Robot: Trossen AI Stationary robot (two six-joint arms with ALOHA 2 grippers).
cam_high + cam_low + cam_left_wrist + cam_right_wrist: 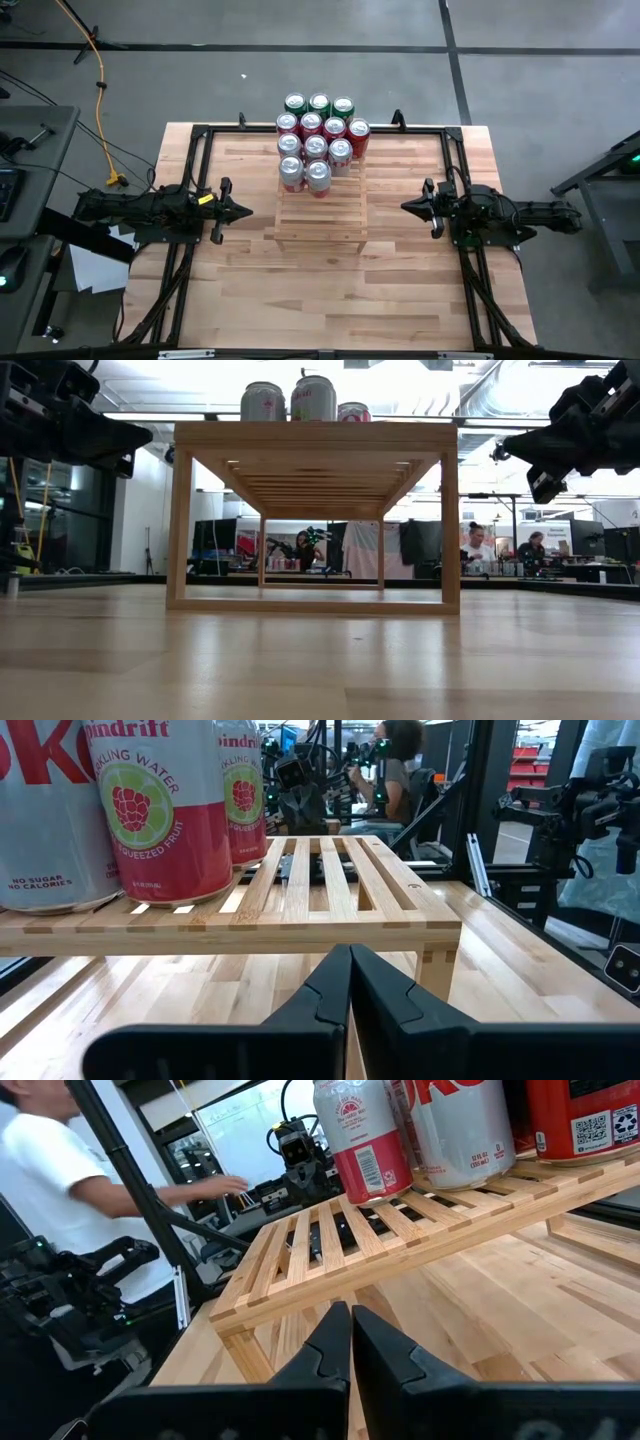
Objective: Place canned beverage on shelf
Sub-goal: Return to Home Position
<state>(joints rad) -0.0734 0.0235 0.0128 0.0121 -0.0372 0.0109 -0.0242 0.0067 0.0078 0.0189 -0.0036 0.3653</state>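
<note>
While two pincers (245, 210) (405, 207) hang closed, twelve cans (315, 147) (three green) top shelf (322, 215).

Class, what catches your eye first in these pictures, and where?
A tight cluster of soda cans crowds the far end of the slatted shelf, green ones farthest back. The left gripper and right gripper flank it, shut and empty.

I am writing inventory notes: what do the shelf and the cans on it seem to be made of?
The shelf looks like light unpainted wood, smooth finish: grain and joint lines show on its slats. The cans look like thin metal, probably aluminium: silvery tops, glossy printed sides.
</note>
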